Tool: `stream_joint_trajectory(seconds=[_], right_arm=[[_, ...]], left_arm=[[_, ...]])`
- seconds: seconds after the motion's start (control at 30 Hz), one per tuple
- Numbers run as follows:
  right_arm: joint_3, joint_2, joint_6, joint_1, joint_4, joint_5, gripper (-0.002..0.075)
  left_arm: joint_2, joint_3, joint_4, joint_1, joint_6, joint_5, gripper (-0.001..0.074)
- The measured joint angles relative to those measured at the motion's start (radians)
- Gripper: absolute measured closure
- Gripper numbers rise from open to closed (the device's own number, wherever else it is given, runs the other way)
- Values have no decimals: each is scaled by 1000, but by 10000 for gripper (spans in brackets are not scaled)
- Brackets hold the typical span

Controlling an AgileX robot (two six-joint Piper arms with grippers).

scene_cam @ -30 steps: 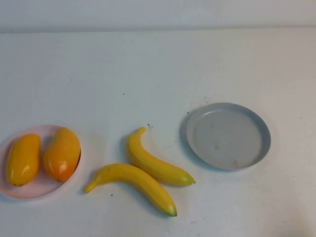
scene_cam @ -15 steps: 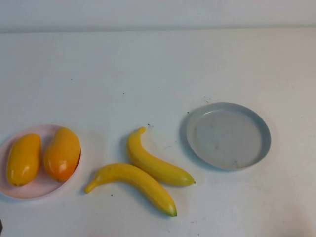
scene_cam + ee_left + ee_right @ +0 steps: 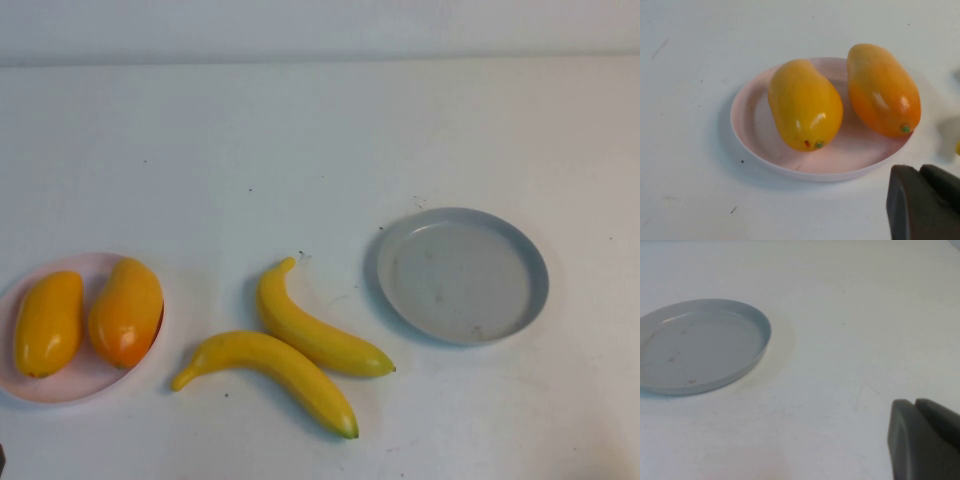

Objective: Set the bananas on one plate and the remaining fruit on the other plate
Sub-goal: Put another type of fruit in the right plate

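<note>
Bananas lie touching on the tabletop, between the pink plate holding both mangoes and the grey plate. Left gripper hovers beside the pink plate, right gripper near the grey one; both are shut and empty.

High view angled down over the table, wrist views close (each sharing one plate).
</note>
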Motion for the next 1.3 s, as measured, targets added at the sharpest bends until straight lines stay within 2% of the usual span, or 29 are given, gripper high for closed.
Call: stream_joint_trajectory(seconds=[0.33, 0.53, 0.7, 0.83, 1.03, 1.3], right_arm=[[0, 0, 0, 0, 31, -8, 744], [0, 0, 0, 0, 293, -102, 744], [0, 0, 0, 0, 586, -202, 744], [0, 0, -4, 0, 665, -228, 743], [-110, 58, -5, 0, 676, -46, 744], [-447, 445, -86, 0, 514, 351, 744]], left_arm=[[0, 0, 0, 0, 0, 0, 731], [0, 0, 0, 0, 0, 0, 731], [0, 0, 0, 0, 0, 0, 731], [0, 0, 0, 0, 0, 0, 731], [0, 0, 0, 0, 0, 0, 731], [0, 0, 0, 0, 0, 0, 731]])
